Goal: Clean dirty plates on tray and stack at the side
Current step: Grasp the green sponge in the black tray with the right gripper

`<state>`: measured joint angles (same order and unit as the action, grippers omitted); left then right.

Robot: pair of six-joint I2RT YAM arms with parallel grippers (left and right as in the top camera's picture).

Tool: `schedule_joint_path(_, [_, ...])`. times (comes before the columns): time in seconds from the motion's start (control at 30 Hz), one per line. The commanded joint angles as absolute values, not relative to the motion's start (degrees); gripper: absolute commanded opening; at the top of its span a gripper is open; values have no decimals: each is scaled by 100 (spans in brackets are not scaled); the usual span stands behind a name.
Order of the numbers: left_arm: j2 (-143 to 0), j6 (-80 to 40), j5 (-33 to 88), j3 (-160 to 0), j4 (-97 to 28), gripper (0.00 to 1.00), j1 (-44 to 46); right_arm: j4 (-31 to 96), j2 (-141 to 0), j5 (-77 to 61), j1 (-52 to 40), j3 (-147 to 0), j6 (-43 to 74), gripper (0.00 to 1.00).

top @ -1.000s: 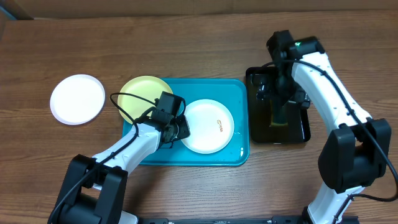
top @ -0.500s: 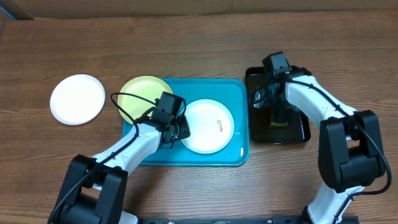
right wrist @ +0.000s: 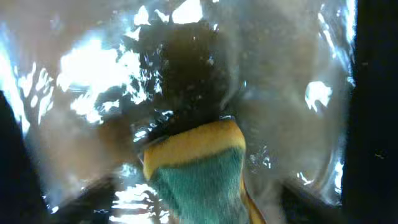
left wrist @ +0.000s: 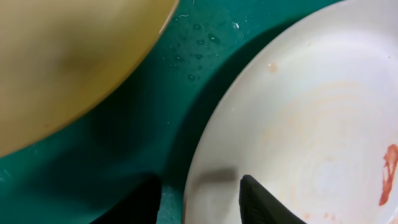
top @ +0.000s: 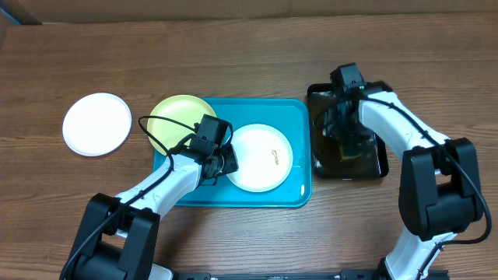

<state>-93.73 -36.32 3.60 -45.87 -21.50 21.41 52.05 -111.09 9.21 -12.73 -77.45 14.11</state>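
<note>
On the turquoise tray [top: 294, 190] lies a white plate [top: 261, 159] with an orange-brown smear [left wrist: 387, 174]. My left gripper [top: 228, 162] [left wrist: 202, 200] straddles this plate's left rim, open: one finger [left wrist: 264, 205] is over the plate, the other [left wrist: 140, 202] over the tray, with a strip of tray showing beside the rim. A yellow-green plate [top: 180, 118] [left wrist: 68, 68] overlaps the tray's far left corner. Another white plate [top: 96, 124] rests on the table at the left. My right gripper [top: 348, 142] [right wrist: 202, 202] is down in the black tray, open around a yellow-and-green sponge [right wrist: 196, 171].
The black tray [top: 379, 159] stands just right of the turquoise tray and holds shallow, glinting water [right wrist: 93, 68]. Small water drops [left wrist: 202, 43] lie on the turquoise tray between the two plates. Bare wooden table [top: 233, 54] runs behind and to the left.
My right arm has come down from above the black tray, and its gripper now sits low over the sponge. The left arm and all the plates have stayed put.
</note>
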Motion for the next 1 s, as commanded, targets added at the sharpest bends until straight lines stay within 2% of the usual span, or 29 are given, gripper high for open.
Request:
schedule_joint_path(0.0, [-9601,-3684,191,-4399,-2290,44,2145,5518,-11024,893,-1245,-8064,1328,100])
schedule_joint_path(0.17, [-9601,-3686,191,-4399,-2287,44,2145,6095,-11032,888,-1245,-7865,1347,100])
schedule_joint_path(0.3, [-9601,-3688,196,-4399,-2287,44,2145,5841,-11034,849,-1245,-7413,1347,100])
schedule_joint_path(0.33, [-9601,-3688,196,-4399,-2290,43,2145,5745,-11034,781,-1245,-7306,1345,95])
schedule_joint_path(0.37, [-9601,-3686,196,-4399,-2290,43,2145,5684,-11034,722,-1245,-7253,1345,83])
schedule_joint_path(0.4, [-9601,-3686,196,-4399,-2290,43,2145,5618,-11037,668,-1245,-7214,1343,52])
schedule_joint_path(0.43, [-9601,-3686,196,-4399,-2287,43,2145,5577,-11037,635,-1247,-7205,1341,36])
schedule_joint_path(0.47, [-9601,-3686,193,-4399,-2290,41,2145,5524,-11037,635,-1247,-7205,1339,24])
schedule_joint_path(0.5, [-9601,-3686,196,-4399,-2287,40,2145,5463,-11037,635,-1247,-7205,1337,24])
schedule_joint_path(0.53, [-9603,-3688,196,-4399,-2287,40,2145,5413,-11037,635,-1245,-7205,1323,31])
schedule_joint_path(0.57, [-9601,-3686,193,-4399,-2287,40,2145,5395,-11037,635,-1245,-7205,1326,66])
schedule_joint_path(0.6, [-9603,-3686,193,-4399,-2290,40,2145,5408,-11037,633,-1245,-7205,1326,88])
schedule_joint_path(0.63, [-9601,-3686,193,-4399,-2290,40,2145,5439,-11037,631,-1245,-7205,1326,94])
schedule_joint_path(0.67, [-9601,-3686,193,-4399,-2294,40,2145,5498,-11037,631,-1247,-7205,1328,94])
schedule_joint_path(0.73, [-9601,-3686,193,-4399,-2307,40,2145,5664,-11037,631,-1247,-7205,1341,94])
schedule_joint_path(0.77, [-9601,-3686,193,-4399,-2309,40,2145,5739,-11037,622,-1247,-7205,1350,91])
schedule_joint_path(0.8, [-9603,-3686,193,-4399,-2309,40,2145,5826,-11037,556,-1247,-7205,1345,79])
schedule_joint_path(0.87, [-9601,-3688,193,-4399,-2307,40,2145,5907,-11037,412,-1247,-7199,1347,39])
schedule_joint_path(0.9, [-9601,-3688,193,-4399,-2307,40,2145,5909,-11037,381,-1247,-7194,1345,23])
schedule_joint_path(0.97, [-9601,-3688,196,-4399,-2305,40,2145,5885,-11037,375,-1247,-7194,1343,4])
